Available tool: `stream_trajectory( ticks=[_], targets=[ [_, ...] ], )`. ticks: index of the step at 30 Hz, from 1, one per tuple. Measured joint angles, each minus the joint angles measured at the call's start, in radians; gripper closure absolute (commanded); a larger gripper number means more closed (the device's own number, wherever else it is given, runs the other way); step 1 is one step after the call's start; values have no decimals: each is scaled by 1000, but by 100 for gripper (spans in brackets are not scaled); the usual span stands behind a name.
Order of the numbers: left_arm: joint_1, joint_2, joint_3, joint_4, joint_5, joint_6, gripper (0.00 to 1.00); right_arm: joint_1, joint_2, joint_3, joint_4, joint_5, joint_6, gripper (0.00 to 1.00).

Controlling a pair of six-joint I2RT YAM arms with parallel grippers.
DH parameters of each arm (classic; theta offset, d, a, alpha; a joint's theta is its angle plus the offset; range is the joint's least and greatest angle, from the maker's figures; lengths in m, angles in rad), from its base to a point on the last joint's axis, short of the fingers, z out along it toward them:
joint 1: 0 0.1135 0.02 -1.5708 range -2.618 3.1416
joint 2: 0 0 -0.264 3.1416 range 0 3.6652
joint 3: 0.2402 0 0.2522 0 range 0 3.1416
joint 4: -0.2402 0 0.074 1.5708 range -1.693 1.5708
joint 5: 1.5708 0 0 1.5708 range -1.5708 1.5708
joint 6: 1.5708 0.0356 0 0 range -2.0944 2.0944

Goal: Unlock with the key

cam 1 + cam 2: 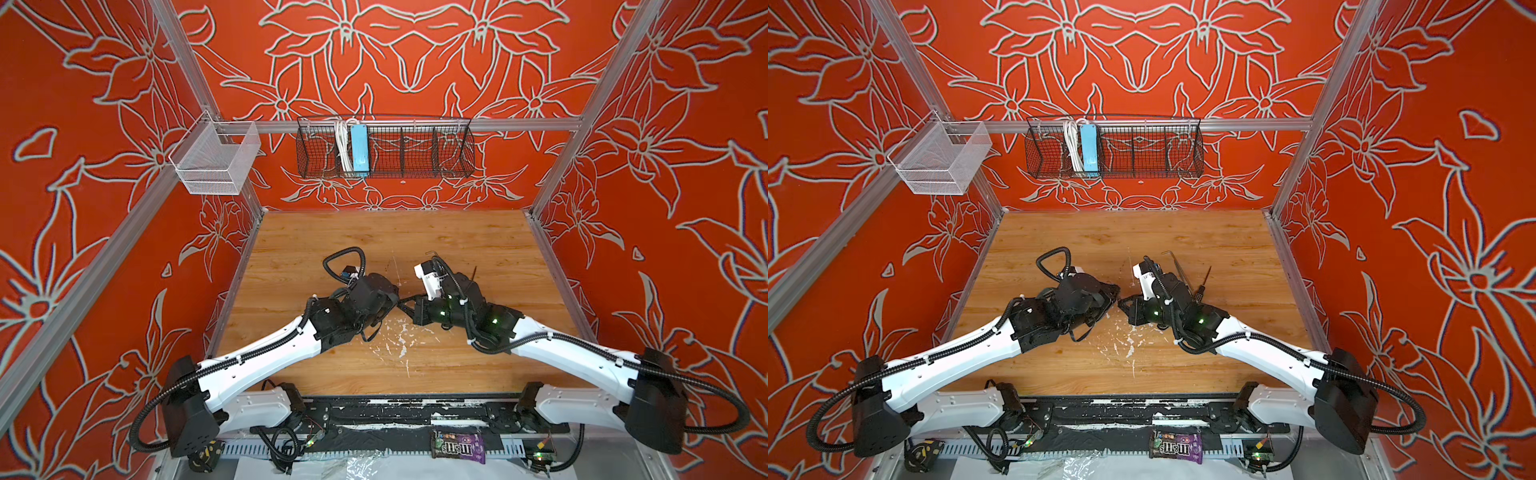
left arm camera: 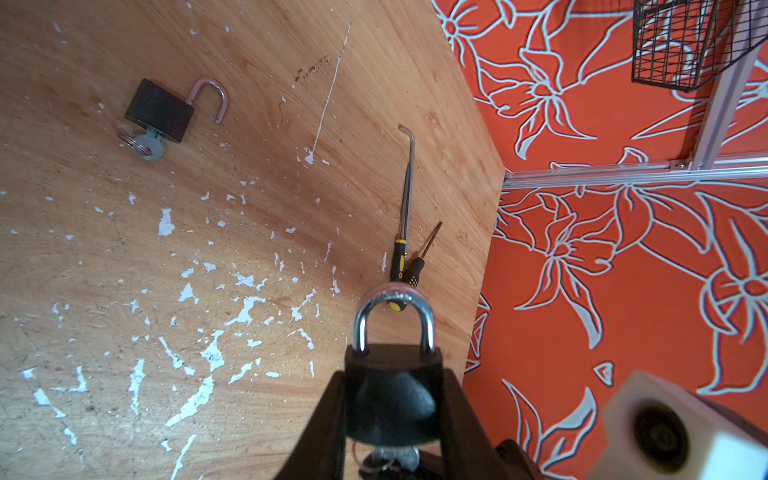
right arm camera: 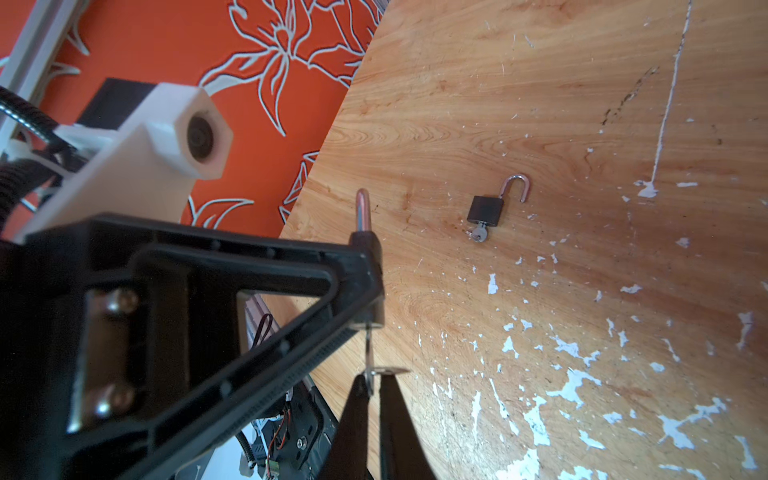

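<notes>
**Top views:** arms meet over mid-desk (image 1: 415, 232). The left claw (image 1: 394, 297) and right claw (image 1: 404, 306) are tip to tip, and what they hold is hidden.
**Left wrist view:** left claw clamped on the padlock (image 2: 392, 357) body, shackle shut. Tools (image 2: 405, 199) lie beyond.
**Right wrist view:** right claw pinched shut on the key (image 3: 368, 349), which is seated in the padlock base.
**Both wrist views:** an open lock (image 2: 160, 110), its own key inserted, lies flat on the desk. The held padlock is in the air, well apart from it.
**Desk:** wood grain, flecked white.
**Room:** orange flower-print walls (image 1: 685, 208), aluminium frame (image 1: 519, 124), black wire basket (image 1: 384, 149), white mesh basket (image 1: 216, 160).
**Axis:** runs shackle to key. The shackle points toward the left wrist camera's side, the key toward the right claw.
</notes>
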Motion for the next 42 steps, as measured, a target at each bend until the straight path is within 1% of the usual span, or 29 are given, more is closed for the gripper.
stream_trajectory(
  ticks=[8,18,21,22,27,30,35,39,42],
  targets=[
    [5,3,1,7,28,16,100,0,3,0,12,8,-23,99],
    [16,34,1,15,43,19,100,0,29,0,8,30,-55,100],
    [15,34,1,18,40,27,100,0,23,0,-1,35,-77,98],
    [14,34,1,22,38,34,100,0,19,0,-3,37,-85,96],
    [4,20,2,30,26,58,100,0,-2,1,-31,35,-124,77],
    [5,11,2,35,13,74,100,0,-23,-2,-55,36,-131,71],
    [10,9,10,38,-6,95,100,0,-83,-11,-66,33,-112,68],
    [11,9,11,49,-9,98,100,0,-127,-23,-66,46,-40,68],
    [11,9,11,55,-9,98,100,0,-130,-27,-51,67,10,68]
  ],
)
